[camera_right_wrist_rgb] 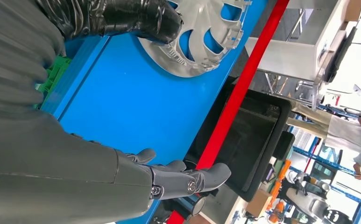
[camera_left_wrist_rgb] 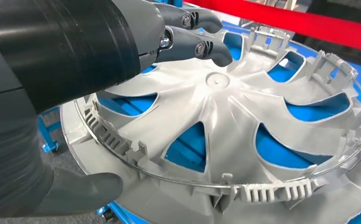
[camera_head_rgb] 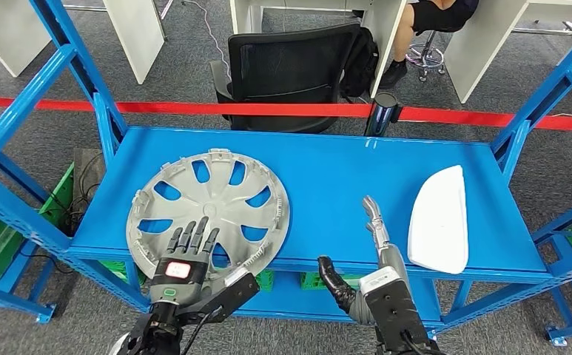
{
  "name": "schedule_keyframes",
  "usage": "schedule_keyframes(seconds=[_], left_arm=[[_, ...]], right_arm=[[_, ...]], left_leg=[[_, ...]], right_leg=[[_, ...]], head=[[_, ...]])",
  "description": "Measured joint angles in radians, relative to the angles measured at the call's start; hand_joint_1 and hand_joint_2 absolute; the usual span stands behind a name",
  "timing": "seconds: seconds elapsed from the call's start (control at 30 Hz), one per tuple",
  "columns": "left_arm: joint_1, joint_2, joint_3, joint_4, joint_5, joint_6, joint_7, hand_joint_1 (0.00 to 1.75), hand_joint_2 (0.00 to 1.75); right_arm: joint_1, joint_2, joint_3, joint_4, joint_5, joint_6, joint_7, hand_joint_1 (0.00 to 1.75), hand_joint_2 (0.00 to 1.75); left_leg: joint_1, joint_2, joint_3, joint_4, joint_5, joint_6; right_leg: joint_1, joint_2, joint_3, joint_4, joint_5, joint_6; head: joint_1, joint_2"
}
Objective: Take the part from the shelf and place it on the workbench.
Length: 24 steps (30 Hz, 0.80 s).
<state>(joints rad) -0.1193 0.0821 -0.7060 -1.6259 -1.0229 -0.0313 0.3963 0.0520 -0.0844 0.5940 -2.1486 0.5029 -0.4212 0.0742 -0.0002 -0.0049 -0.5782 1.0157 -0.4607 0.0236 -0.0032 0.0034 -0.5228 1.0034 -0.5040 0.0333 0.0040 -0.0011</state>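
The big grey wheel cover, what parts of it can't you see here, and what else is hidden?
- Wheel cover: in the head view its near edge lies under the left hand; the left wrist view cuts off its rim at the bottom.
- Left hand: whether the thumb presses the rim from below cannot be told.
- White part: its underside is hidden against the shelf.
- Right hand: nothing shows between its fingers.

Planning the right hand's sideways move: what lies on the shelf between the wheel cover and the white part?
Only the right hand, open over bare blue shelf, lies between wheel cover and white part, per the head view.
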Motion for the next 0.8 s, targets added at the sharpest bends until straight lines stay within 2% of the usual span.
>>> schedule_keyframes(seconds=[0.33, 0.8], left_arm=[[-0.007, -0.003, -0.006, -0.005, -0.154, -0.091, 0.057, 0.0, 1.75], [-0.007, -0.003, -0.014, -0.006, -0.141, -0.145, 0.053, 0.0, 1.75]], right_arm=[[-0.007, -0.001, 0.004, -0.006, 0.009, 0.0, 0.005, 0.0, 1.75], [-0.011, -0.001, 0.005, -0.008, 0.011, 0.002, 0.007, 0.0, 1.75]], left_leg=[[0.0, 0.0, 0.0, 0.0, 0.0, 0.0], [0.0, 0.0, 0.0, 0.0, 0.0, 0.0]], right_leg=[[0.0, 0.0, 0.0, 0.0, 0.0, 0.0], [0.0, 0.0, 0.0, 0.0, 0.0, 0.0]], head=[[-0.001, 0.0], [-0.001, 0.0]])
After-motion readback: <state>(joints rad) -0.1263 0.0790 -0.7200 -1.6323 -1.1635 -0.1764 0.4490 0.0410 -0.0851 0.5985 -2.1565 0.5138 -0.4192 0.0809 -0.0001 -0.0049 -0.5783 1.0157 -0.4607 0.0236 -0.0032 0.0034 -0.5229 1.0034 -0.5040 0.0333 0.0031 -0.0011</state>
